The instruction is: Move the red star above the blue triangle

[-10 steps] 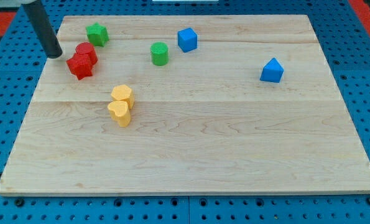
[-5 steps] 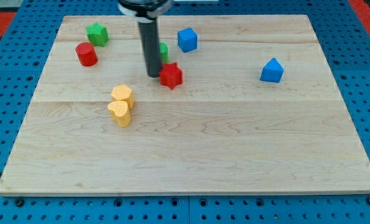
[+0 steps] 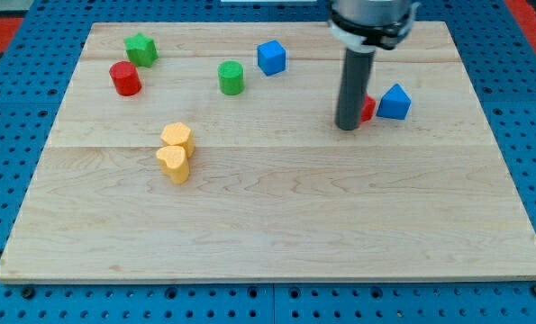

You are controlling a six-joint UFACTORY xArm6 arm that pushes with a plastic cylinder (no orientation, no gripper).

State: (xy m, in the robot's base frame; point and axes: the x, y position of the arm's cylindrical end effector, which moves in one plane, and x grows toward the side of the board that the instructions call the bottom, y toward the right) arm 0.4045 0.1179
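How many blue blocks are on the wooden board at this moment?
2. One blue cube sits near the view's top, right of the green cylinder. The blue triangle is at the view's right, just right of the red star beside my tip. None seems hidden.

red star (image 3: 367, 109) mostly hidden behind the rod (image 3: 353, 85), only a red sliver showing beside the blue triangle (image 3: 395, 102), star shape not readable; contact between my tip (image 3: 348, 127) and star can't be told; rod's upper part cut off by view's top.
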